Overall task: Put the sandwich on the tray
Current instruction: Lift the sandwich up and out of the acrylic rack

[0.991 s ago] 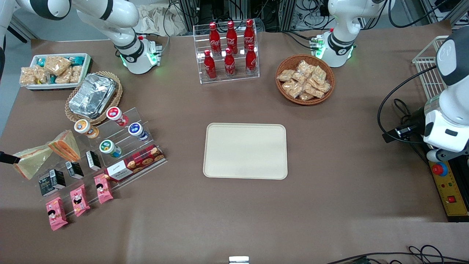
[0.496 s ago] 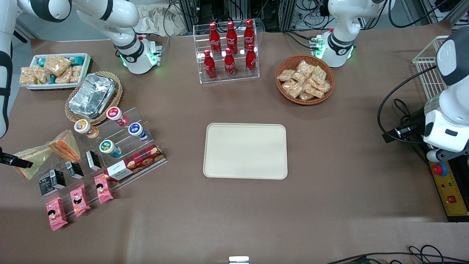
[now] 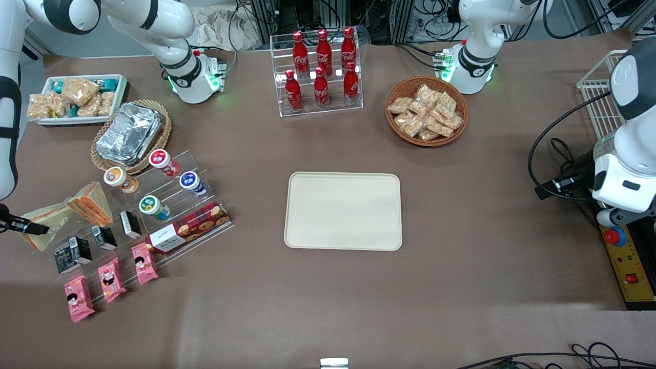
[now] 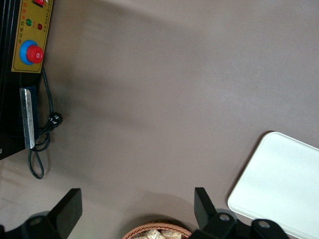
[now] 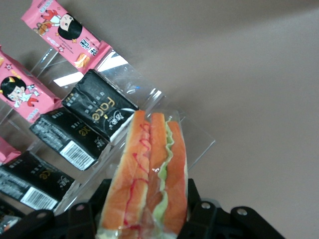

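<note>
I had the gripper [image 3: 20,225] at the working arm's end of the table, its fingers set on either side of the sandwich [image 3: 43,225], the pale wedge in clear wrap next to the clear acrylic display stand [image 3: 159,205]. In the right wrist view the sandwich [image 5: 149,179] stood between the two fingers [image 5: 82,216] with its cut edge toward the camera, red-orange layers and some green showing, so I judged it about to be gripped, not yet lifted off the stand. The smaller orange-striped wedge [image 3: 92,202] lay just beside it, untouched. The cream tray [image 3: 343,211] sat mid-table, well apart, with nothing on it. By my reckoning the grasp was not yet done; the lift, the carry toward the tray and the release all remained.
</note>
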`<state>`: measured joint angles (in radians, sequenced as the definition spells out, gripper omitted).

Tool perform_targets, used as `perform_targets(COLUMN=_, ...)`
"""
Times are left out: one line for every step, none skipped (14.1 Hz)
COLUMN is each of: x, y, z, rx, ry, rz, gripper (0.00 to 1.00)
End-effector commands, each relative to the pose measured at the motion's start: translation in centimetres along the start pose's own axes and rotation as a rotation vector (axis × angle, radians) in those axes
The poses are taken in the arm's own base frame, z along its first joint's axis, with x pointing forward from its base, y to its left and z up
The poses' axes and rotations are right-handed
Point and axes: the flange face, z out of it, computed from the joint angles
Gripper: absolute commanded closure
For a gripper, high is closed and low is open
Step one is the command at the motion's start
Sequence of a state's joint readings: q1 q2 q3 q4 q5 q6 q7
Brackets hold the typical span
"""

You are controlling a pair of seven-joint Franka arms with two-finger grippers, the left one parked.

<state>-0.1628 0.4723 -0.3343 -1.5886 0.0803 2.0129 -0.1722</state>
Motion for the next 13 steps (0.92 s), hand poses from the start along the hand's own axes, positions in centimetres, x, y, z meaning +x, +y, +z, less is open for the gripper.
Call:
perform_targets(x=0.3, y=-0.3, z=-0.7, rx=0.019, ry=0.018, rz=-0.019, gripper=0.43)
perform_targets(x=0.1, y=-0.4, z=-0.9, rx=0.028, ry=0.007, rz=-0.016, gripper=0.43)
perform_targets(x=-0.2, y=-0.4, z=-1.2, rx=0.038, ry=-0.014, rz=-0.017, gripper=0.45)
perform_targets(x=-0.2, y=-0.6, z=-2.2, rx=0.043, ry=-0.027, rz=-0.021, gripper=0.48)
perform_targets(x=-0.1, y=-1.2, z=-3.4, rx=0.047, ry=-0.042, rz=-0.029, gripper=0.48)
perform_targets(x=-0.3, y=-1.5, z=-4.2, rx=0.054, ry=-0.067, rz=-0.036, gripper=0.47)
perform_targets(x=-0.4, y=-1.5, z=-4.9, rx=0.058, ry=-0.076, rz=-0.038, gripper=0.47)
perform_targets(x=-0.5, y=-1.6, z=-5.8, rx=0.062, ry=-0.07, rz=-0.052, gripper=0.47)
perform_targets(x=-0.7, y=-1.8, z=-6.5, rx=0.07, ry=-0.063, rz=-0.096, gripper=0.47)
perform_targets(x=-0.7, y=-2.6, z=-7.8, rx=0.078, ry=-0.045, rz=-0.135, gripper=0.47)
perform_targets(x=-0.6, y=-3.4, z=-9.5, rx=0.079, ry=-0.023, rz=-0.156, gripper=0.47)
perform_targets(x=-0.6, y=-4.1, z=-10.8, rx=0.079, ry=-0.004, rz=-0.188, gripper=0.47)
perform_targets(x=-0.5, y=-5.6, z=-12.1, rx=0.08, ry=0.02, rz=-0.25, gripper=0.47)
